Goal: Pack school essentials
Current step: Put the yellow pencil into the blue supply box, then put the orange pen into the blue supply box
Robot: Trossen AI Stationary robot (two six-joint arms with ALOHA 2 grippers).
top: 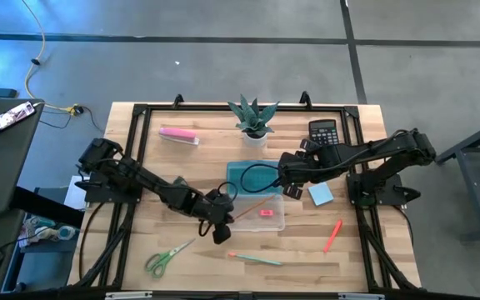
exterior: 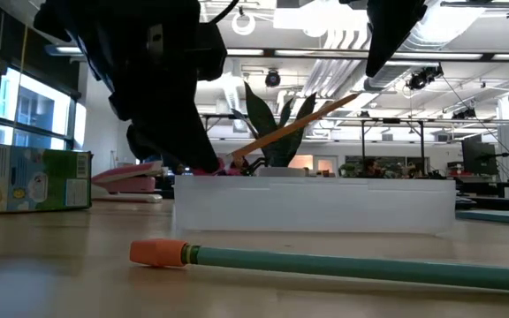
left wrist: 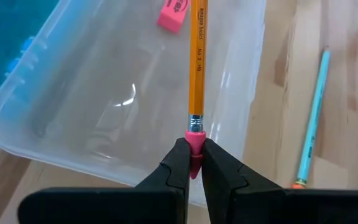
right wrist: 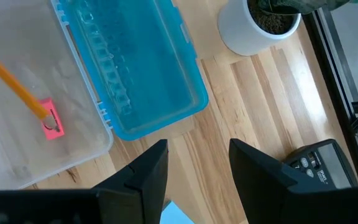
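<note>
The orange pencil (left wrist: 197,62) is the essential in hand: the left gripper (left wrist: 193,163) pinches it by its pink eraser end, fingers closed tight on it, and the shaft slants out over the clear plastic box (top: 257,213) at the middle of the tabletop (top: 352,250). A small pink eraser (left wrist: 173,17) already lies inside the box. Judged from this, the step is placing the pencil in the box; the next move calls for lowering the held end past the near wall so the whole length lies inside, then letting go. In the low view the pencil looks tilted above the rim, so a release now might leave it propped on the wall.

The right gripper (right wrist: 197,163) hovers past the box's blue lid (right wrist: 135,68), beside the potted plant (top: 252,118), fingers spread and empty.

Not yet packed: the green pencil (top: 255,259) and green-handled scissors (top: 167,257) near the front edge, the red-orange pen (top: 332,236) and the light-blue sticky pad (top: 321,194) on the right.

The pencil's tip is cut off in the left wrist view, so whether it touches the box floor cannot be told. The right arm hides part of the lid in the high view.
</note>
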